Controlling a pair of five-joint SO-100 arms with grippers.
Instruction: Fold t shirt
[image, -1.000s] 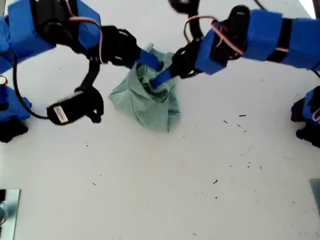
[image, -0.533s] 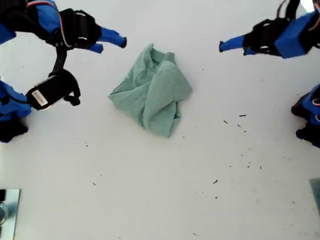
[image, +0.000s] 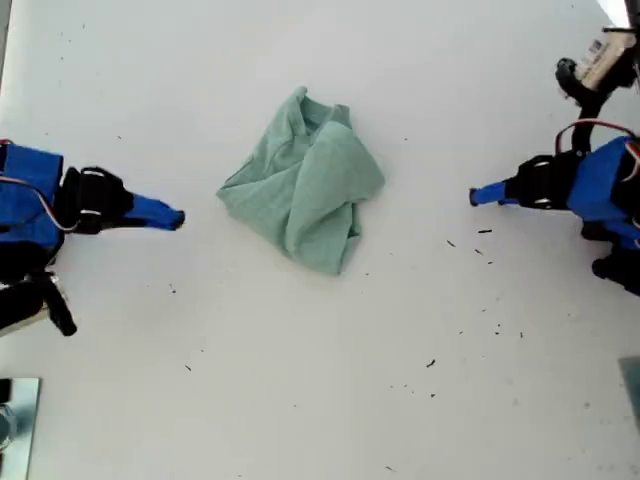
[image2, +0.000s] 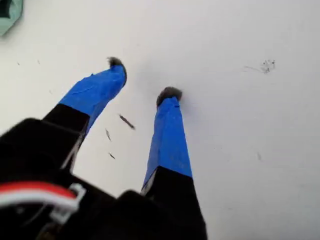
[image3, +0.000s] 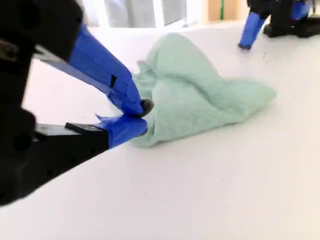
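The t shirt (image: 305, 190) is sitting in a crumpled pale green heap on the white table (image: 320, 400), a bit above the middle of the exterior view. It's bunched up with loose folds and ridges running through it, not flat at all.

Neither claw has hold of it. My second gripper (image: 172, 215) is off on the exterior view's left, low to the table, pointing toward the shirt with bare table between its tip and the cloth's nearest edge. In the second wrist view its blue-taped jaws come together at the tips (image3: 142, 116) with nothing pinched between them. The shirt (image3: 200, 100) is piled up just past those tips in that view, but the exterior view shows they're apart, not touching.

My first gripper (image: 478, 196) is over on the exterior view's right, also aimed at the shirt and also well clear of it, farther from the cloth than the second one. The first wrist view shows its jaws spread (image2: 142, 77), with only white table and a few little black specks (image2: 126, 121) under them. The same kind of specks (image: 484, 232) lie scattered on the table near that arm in the exterior view. You can also spot this gripper (image3: 245, 44) beyond the shirt in the second wrist view.

So the shirt lies roughly between the two claws, nearer the second.
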